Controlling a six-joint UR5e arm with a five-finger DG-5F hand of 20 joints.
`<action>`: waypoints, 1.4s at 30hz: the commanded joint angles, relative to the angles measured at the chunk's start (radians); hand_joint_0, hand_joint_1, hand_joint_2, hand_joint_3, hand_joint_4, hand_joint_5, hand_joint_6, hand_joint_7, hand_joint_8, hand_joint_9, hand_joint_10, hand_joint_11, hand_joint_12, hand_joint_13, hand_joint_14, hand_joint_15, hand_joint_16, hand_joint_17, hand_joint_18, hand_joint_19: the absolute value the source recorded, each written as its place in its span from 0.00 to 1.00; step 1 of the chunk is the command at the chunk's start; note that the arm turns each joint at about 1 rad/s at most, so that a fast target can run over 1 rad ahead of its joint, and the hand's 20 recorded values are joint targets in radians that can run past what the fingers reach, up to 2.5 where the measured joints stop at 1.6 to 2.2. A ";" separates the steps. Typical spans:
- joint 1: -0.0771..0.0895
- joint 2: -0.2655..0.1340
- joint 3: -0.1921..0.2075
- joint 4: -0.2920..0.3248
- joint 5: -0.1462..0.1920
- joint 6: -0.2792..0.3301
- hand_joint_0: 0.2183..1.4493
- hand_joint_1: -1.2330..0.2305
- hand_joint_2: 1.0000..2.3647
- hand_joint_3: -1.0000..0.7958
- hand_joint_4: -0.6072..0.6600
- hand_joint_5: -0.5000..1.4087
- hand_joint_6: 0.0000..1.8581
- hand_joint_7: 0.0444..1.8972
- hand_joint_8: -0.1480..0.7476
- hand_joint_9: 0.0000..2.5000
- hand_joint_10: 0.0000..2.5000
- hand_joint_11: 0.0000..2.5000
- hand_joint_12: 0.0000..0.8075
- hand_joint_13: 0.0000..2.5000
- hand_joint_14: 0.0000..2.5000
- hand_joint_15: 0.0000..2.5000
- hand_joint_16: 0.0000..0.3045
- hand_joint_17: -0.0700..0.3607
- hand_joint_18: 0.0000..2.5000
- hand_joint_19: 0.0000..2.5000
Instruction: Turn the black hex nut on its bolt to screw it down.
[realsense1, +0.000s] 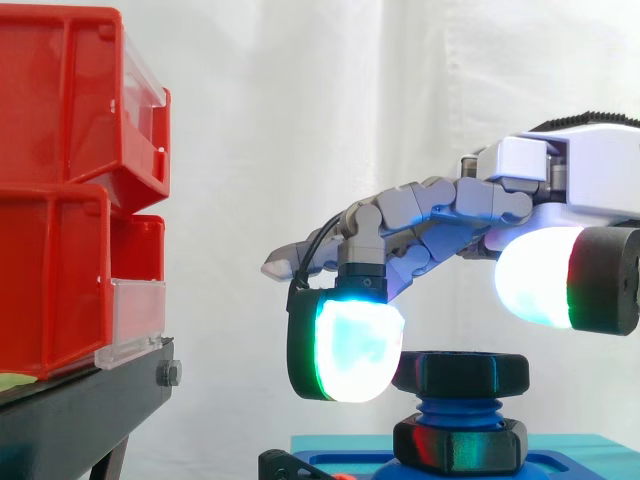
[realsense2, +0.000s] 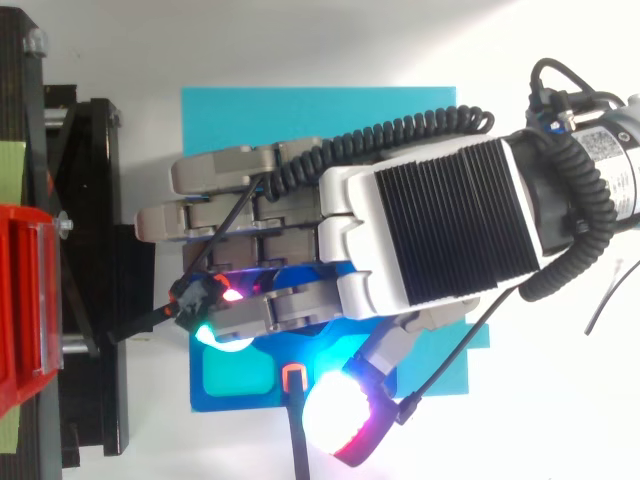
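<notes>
Likely rigid and light, the nut (realsense1: 460, 372) on its bolt (realsense1: 455, 412) wants pinching across opposite flats; the hand (realsense2: 430, 230) hovers with fingers (realsense1: 420, 205) loosely bent, gripping nothing.

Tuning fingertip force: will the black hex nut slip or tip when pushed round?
Black hex nut probably won't tip: it sits threaded on the blue bolt. Its flat sides should give the glowing pad purchase. It looks like smooth plastic, so some slip seems possible.
</notes>
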 joint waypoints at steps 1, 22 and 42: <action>-0.008 0.000 0.000 -0.003 -0.011 0.000 0.14 0.73 0.00 0.28 0.62 0.20 0.28 0.62 0.42 0.22 0.00 0.08 0.23 0.11 0.00 0.01 0.06 0.26 0.00 0.10; -0.089 0.000 0.000 -0.006 -0.119 -0.010 0.15 0.71 0.00 0.28 0.61 0.21 0.28 0.63 0.42 0.23 0.00 0.08 0.22 0.12 0.00 0.02 0.05 0.25 0.00 0.11; -0.133 0.000 0.024 0.007 -0.178 0.012 0.15 0.71 0.00 0.28 0.61 0.21 0.28 0.63 0.42 0.23 0.00 0.08 0.22 0.13 0.00 0.02 0.06 0.25 0.00 0.11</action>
